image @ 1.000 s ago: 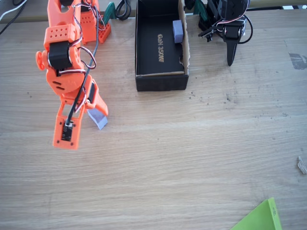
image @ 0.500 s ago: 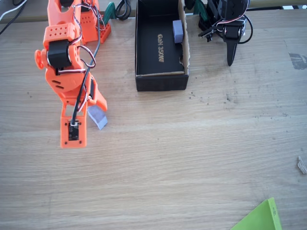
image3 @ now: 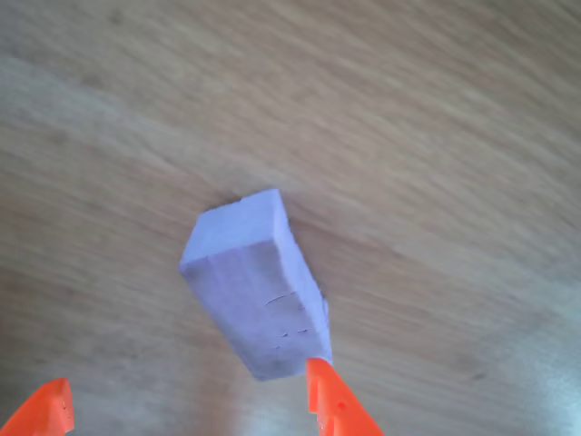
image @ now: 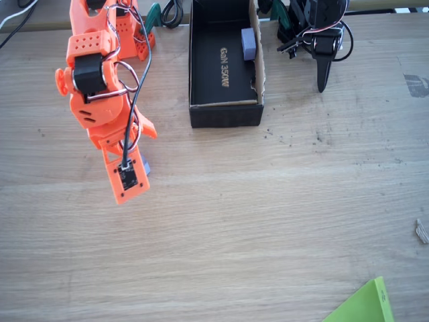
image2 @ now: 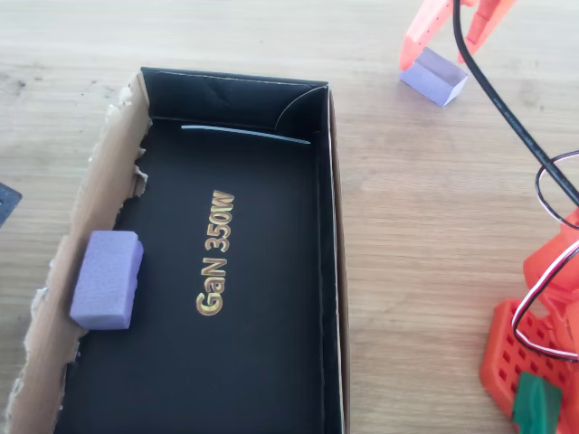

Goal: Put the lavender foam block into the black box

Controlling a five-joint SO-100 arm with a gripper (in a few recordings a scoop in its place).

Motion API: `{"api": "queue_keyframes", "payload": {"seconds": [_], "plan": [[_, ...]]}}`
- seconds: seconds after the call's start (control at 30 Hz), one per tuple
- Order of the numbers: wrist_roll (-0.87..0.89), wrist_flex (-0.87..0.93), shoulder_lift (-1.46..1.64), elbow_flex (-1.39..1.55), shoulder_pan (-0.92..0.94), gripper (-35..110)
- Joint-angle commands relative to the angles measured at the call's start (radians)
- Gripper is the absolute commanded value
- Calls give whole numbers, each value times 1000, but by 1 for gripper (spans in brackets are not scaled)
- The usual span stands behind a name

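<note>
The lavender foam block point(image3: 259, 291) lies on the wooden table, and in the overhead view the block point(image2: 434, 77) rests just under the orange fingers. My orange gripper point(image3: 186, 409) is open above it, one fingertip point(image3: 331, 400) close to the block's near corner, the other far to the left. In the overhead view my gripper point(image: 136, 159) covers most of the block point(image: 145, 166). The black box point(image: 201, 80) stands up and to the right of it, open-topped, with a second lavender block point(image: 248, 43) against its brown wall. The overhead view also shows that box point(image2: 333, 271) and its block point(image2: 107, 278).
My arm's orange base point(image: 127, 30) stands at the table's back edge, left of the box. A green sheet corner point(image: 365, 305) pokes in at the front right. A small scrap point(image: 422, 231) lies at the right edge.
My gripper has swung to the right in the overhead view, from beside the block to over it, so the block is now mostly covered.
</note>
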Motion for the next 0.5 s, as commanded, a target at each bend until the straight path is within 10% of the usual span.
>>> {"api": "queue_keyframes", "payload": {"seconds": [0.0, 0.47], "plan": [[34, 21, 48, -17, 15, 34], [-28, -6, -78, -101, 41, 33]]}}
